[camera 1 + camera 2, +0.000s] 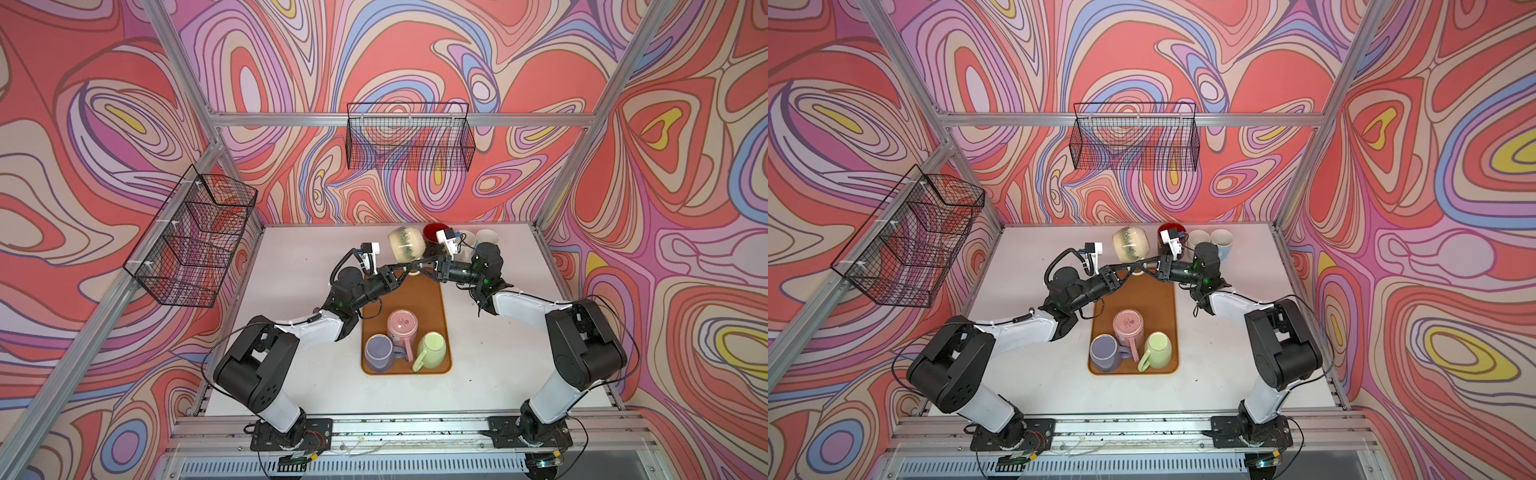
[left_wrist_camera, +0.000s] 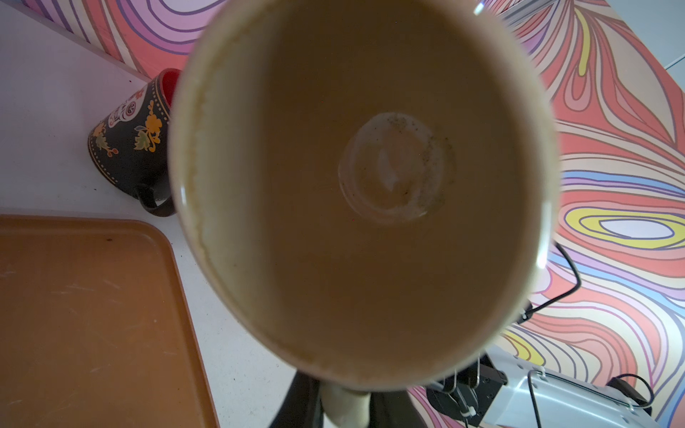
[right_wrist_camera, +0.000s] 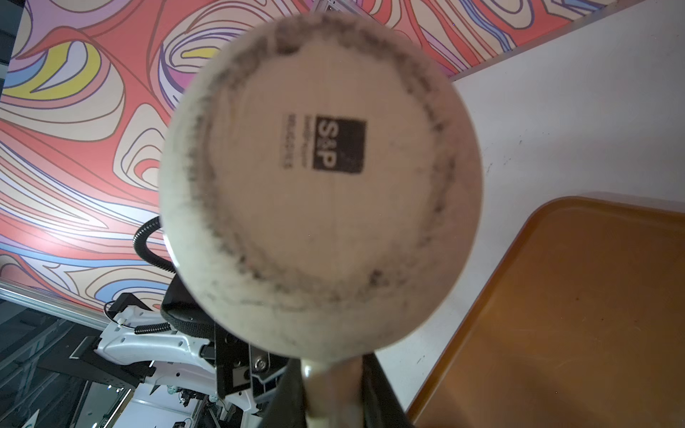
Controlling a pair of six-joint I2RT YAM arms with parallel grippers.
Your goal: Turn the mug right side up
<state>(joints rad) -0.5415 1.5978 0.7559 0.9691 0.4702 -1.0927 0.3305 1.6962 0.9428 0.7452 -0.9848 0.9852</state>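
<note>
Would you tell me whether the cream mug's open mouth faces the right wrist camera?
No: in the right wrist view the cream mug shows its flat underside with a black printed stamp, not its inside.

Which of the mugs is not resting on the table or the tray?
The cream mug, held in the air near the tray; all others stand on something.
</note>
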